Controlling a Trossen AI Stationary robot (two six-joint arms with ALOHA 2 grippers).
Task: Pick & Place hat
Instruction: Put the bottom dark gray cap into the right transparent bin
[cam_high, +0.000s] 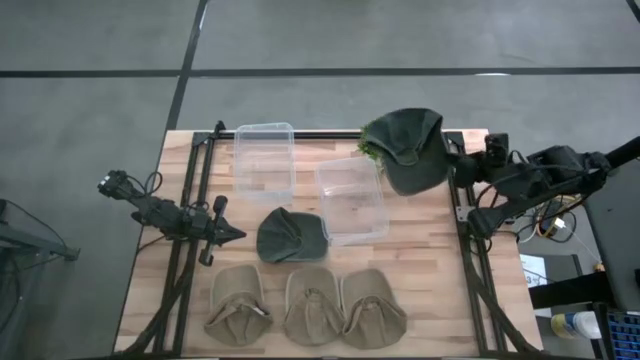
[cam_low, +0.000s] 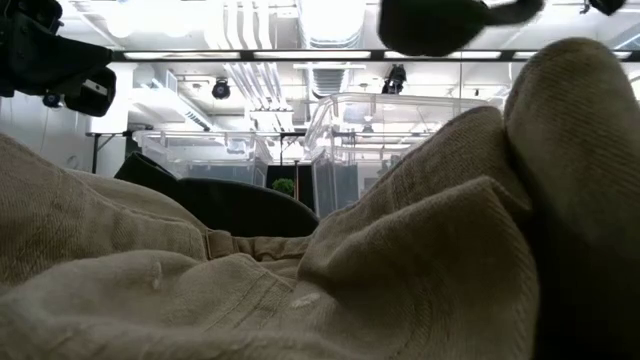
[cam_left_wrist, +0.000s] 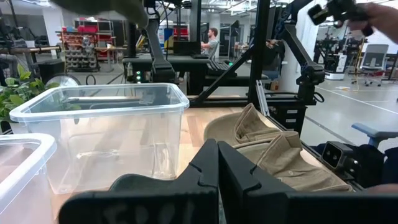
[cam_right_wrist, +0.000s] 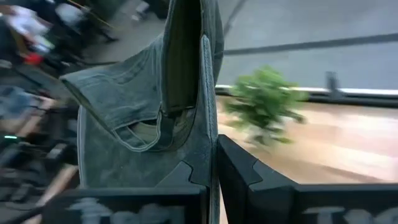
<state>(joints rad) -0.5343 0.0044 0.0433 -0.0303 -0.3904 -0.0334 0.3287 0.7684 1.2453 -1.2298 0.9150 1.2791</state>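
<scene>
My right gripper is shut on a dark green hat, raised near the table's far right corner, beside a small green plant; the low view shows this hat high above the bins. A second dark green hat lies flat mid-table. My left gripper is shut, just left of that hat and touching nothing. Three tan hats lie in a row along the near edge. My right gripper pinches the dark green hat's edge between its two fingers, coming roughly level from the table's right side. The cloth runs through the shut fingers as a thin fold. The hat is lifted clear of the table, its crown spreading out beyond the fingertips.
Two clear plastic bins stand open: one at the far edge, one right of centre, below and left of the held hat. Black frame rails run down both sides of the table. Bare wood lies between the left rail and the bins.
</scene>
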